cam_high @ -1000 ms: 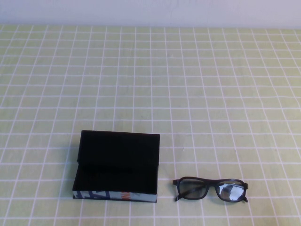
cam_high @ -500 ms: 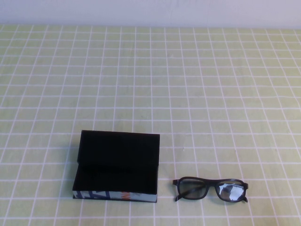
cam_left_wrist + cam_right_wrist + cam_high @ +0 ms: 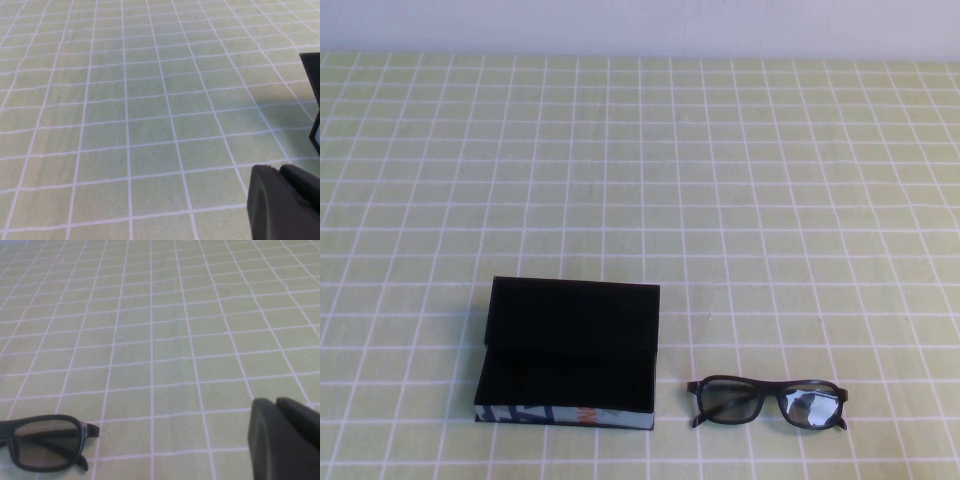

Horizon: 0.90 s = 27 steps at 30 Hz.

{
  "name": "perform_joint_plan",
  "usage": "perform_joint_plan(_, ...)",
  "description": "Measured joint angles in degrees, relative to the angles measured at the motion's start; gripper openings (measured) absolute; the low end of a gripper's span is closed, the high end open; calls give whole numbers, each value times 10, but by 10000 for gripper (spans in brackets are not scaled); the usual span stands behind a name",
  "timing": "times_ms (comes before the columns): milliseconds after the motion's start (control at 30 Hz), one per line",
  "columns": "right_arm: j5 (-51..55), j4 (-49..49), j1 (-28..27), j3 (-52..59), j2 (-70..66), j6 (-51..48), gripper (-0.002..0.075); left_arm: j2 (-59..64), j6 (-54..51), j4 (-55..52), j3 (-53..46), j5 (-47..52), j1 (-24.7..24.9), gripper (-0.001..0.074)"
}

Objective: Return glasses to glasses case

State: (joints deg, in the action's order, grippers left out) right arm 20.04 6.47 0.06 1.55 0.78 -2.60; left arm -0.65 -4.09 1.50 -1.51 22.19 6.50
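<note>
My table is covered by a pale yellow-green cloth with a white grid of squares (image 3: 740, 200), running back to a plain light wall (image 3: 640, 25) at the far edge.

From the high view neither of my arms appears. There the black rectangular hard glasses case (image 3: 567, 355) sits open near the front edge on my left side, its hinged lid standing up behind a black-lined tray, its front wall showing a blue-white pattern with an orange mark. Just to its right, apart from it, lie the black thick-rimmed rectangular glasses (image 3: 767, 402), flat on the cloth with the lenses facing the camera and one lens catching a pale reflection.

My left wrist view shows only a dark sliver of the case's edge (image 3: 314, 100) at the frame's border, with its shadow on the cloth, and a rounded black part of my left gripper (image 3: 285, 202) in the corner; it is pressed together, holding nothing. My right wrist view catches one half of the glasses (image 3: 45, 440), a folded temple visible behind the clear lens, and a similar black bulk of my right gripper (image 3: 285, 437) well apart from them, holding nothing; it is pressed together too.
</note>
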Motion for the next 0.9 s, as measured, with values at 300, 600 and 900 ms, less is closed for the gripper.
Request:
perform_joint_plan(300, -71, 235, 0, 0, 0, 0, -11, 0, 0, 0, 0, 0, 0, -4)
perform_joint_plan(600, -167, 407, 0, 0, 0, 0, -11, 0, 0, 0, 0, 0, 0, -4)
perform_joint_plan(900, -110, 502, 0, -5, 0, 0, -11, 0, 0, 0, 0, 0, 0, -4)
